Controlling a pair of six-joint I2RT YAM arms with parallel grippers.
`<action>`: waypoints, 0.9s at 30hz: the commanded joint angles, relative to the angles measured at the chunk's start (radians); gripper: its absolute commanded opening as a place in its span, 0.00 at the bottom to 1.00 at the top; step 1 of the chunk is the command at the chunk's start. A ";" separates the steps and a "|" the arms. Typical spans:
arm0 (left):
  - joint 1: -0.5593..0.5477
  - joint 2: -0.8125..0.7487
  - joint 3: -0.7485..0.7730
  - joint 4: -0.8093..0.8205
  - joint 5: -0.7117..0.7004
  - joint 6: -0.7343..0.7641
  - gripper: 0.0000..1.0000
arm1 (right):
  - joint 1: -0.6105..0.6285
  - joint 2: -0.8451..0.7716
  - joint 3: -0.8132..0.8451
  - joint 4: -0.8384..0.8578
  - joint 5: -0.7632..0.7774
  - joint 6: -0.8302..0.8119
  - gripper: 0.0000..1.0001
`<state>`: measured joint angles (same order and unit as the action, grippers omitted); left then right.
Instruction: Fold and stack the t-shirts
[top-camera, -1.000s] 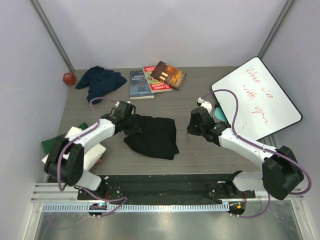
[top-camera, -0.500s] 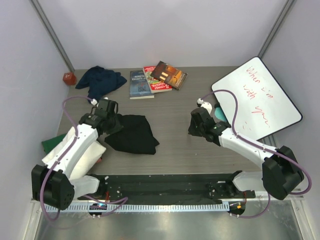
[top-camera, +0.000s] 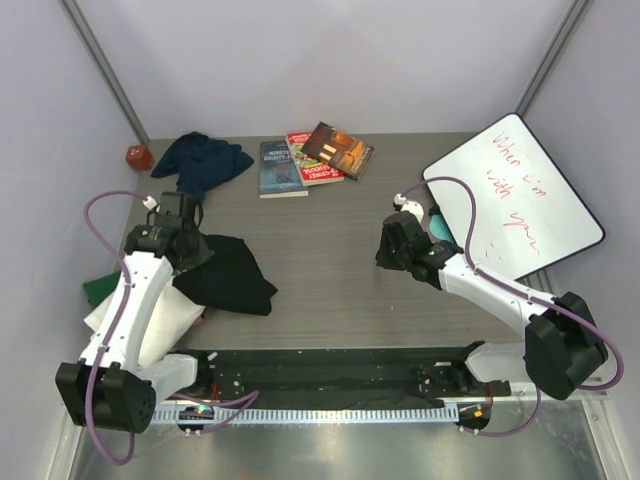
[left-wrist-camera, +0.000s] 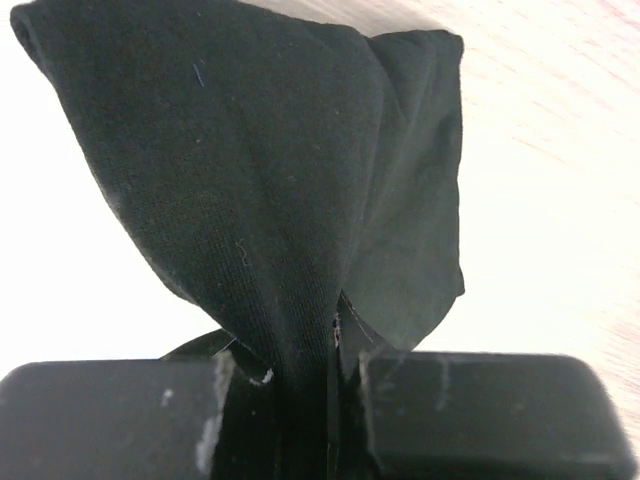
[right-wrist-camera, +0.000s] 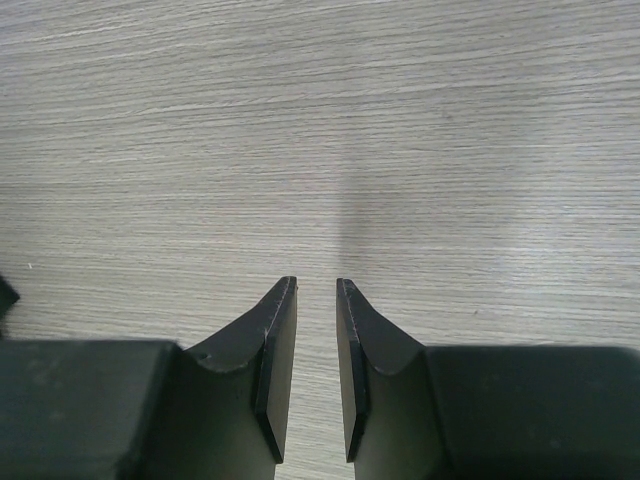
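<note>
The left arm (top-camera: 130, 300) rises from its base at the near-left corner of the table and runs along the left edge, its wrist about halfway up that edge. Its jaws are pinched together on a fold of the black t-shirt (left-wrist-camera: 280, 180), with cloth running down between them. The right arm (top-camera: 490, 290) stretches from the near-right corner inward and to the left, wrist low over the table right of centre. Its jaws stand a narrow gap apart, nothing between them.
</note>
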<state>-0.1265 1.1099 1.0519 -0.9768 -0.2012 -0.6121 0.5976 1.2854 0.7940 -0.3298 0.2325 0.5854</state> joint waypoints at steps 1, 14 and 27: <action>0.054 0.007 0.091 -0.048 -0.049 0.078 0.00 | -0.012 -0.011 0.028 0.023 -0.010 -0.019 0.28; 0.114 -0.010 0.303 -0.296 -0.185 0.083 0.00 | -0.025 -0.003 0.022 0.044 -0.045 -0.019 0.28; 0.290 -0.067 0.248 -0.451 -0.337 -0.001 0.00 | -0.035 -0.020 0.024 0.055 -0.097 -0.022 0.29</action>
<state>0.0765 1.1049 1.3510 -1.3258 -0.4465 -0.5743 0.5716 1.2854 0.7940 -0.3099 0.1631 0.5777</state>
